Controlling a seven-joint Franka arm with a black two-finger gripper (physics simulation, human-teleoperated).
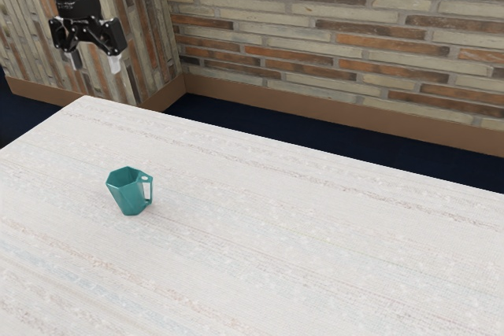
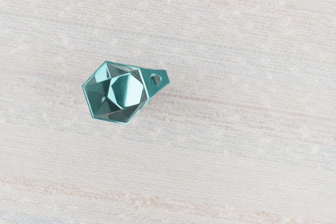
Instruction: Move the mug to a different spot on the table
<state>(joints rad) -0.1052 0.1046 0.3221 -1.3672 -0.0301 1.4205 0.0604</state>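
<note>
A small teal faceted mug (image 1: 128, 190) stands upright on the pale wooden table (image 1: 315, 257), its handle toward the exterior view's right. From the wrist view I look straight down into the mug (image 2: 116, 92), with its handle sticking out to one side. My black gripper (image 1: 96, 62) hangs high above the table at the exterior view's upper left, well above the mug and apart from it. Its fingers stand apart with nothing between them.
A brick wall (image 1: 331, 29) with a brown baseboard runs behind the table, beyond a dark floor gap. The table's far edge crosses diagonally from the exterior view's upper left to its right.
</note>
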